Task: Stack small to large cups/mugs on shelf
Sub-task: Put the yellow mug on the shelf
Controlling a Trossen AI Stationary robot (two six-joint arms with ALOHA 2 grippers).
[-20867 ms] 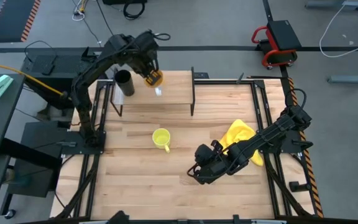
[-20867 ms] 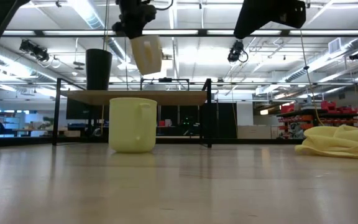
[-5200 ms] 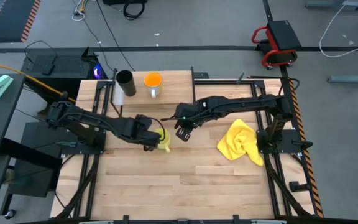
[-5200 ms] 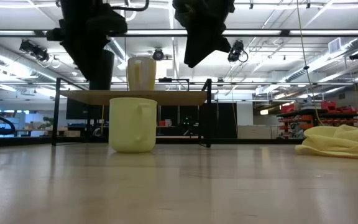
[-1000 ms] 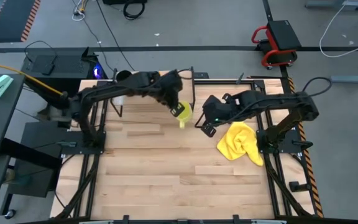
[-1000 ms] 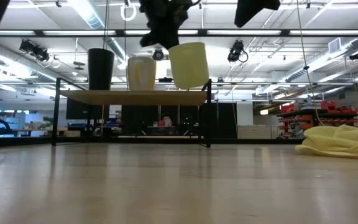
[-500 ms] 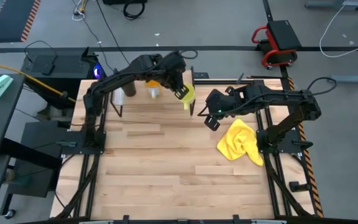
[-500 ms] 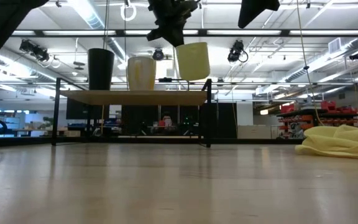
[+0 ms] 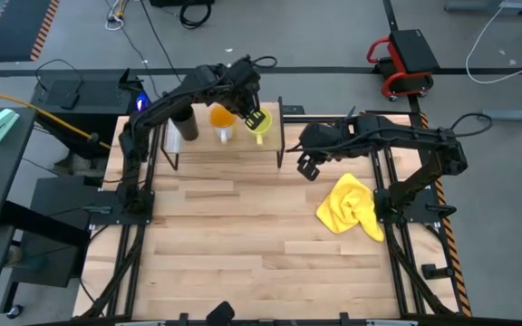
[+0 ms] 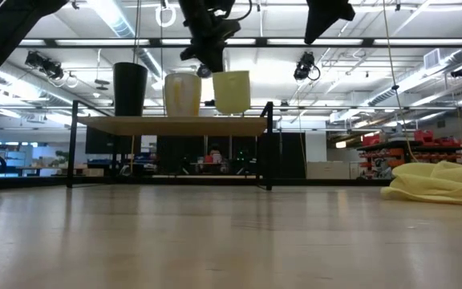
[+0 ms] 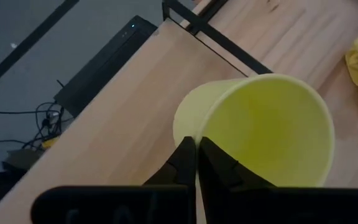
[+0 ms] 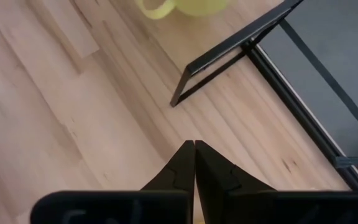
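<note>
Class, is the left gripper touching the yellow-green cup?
Touching. The left wrist view shows the left gripper pinching the rim of the yellow-green cup.

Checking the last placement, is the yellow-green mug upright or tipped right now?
Upright: the yellow-green mug stands level beside the orange cup at the shelf, left tool pinching its rim.

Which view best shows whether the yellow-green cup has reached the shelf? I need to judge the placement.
The low view: the yellow-green cup shows side-on against the shelf board, beside the orange cup. The high view shows it only from above, under the left end effector; the left wrist view shows its rim, the right wrist view its handle.
</note>
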